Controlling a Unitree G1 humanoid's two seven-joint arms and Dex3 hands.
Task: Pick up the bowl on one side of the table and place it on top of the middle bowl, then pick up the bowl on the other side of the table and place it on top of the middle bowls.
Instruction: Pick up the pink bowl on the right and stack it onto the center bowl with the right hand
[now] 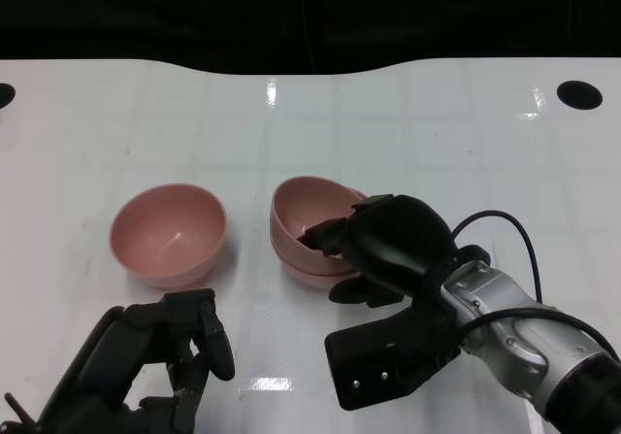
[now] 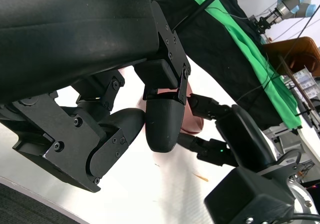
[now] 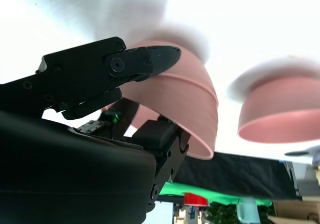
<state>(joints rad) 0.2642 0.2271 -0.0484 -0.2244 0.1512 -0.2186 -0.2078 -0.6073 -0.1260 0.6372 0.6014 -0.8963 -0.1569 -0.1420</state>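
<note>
right hand: the right hand (image 1: 364, 245) was letting go of the rim of the upper bowl (image 1: 309, 204), one finger over the near edge, others under/outside, per right wrist view.
upper bowl: sat tilted in the middle bowl (image 1: 306, 271) at counter centre; mouth faced up and leaned to the robot's right. Not seated flat yet.
left bowl: the left bowl (image 1: 168, 233) stood upright on the counter (image 1: 437, 133), mouth up, well apart from the stack, on the robot's left.
left hand: the left hand (image 1: 160, 361) hovered near the robot's edge just short of the left bowl, held nothing, fingers curled close together, so it read as shut.
stage (guess): 1st stack nearly done, release under way; 2nd bowl untouched.
risk 1: letting go w/ bowl this tilted, it could rock, slide off the lower rim or settle crooked; cause = uneven seating.
risk 2: finger hooked inside rim could drag the bowl, maybe both, on pull-out.
risk 3: crooked stack would make the 3rd bowl sit badly.
axis: bowls round, no long axis; only the mouth direction matters.
</note>
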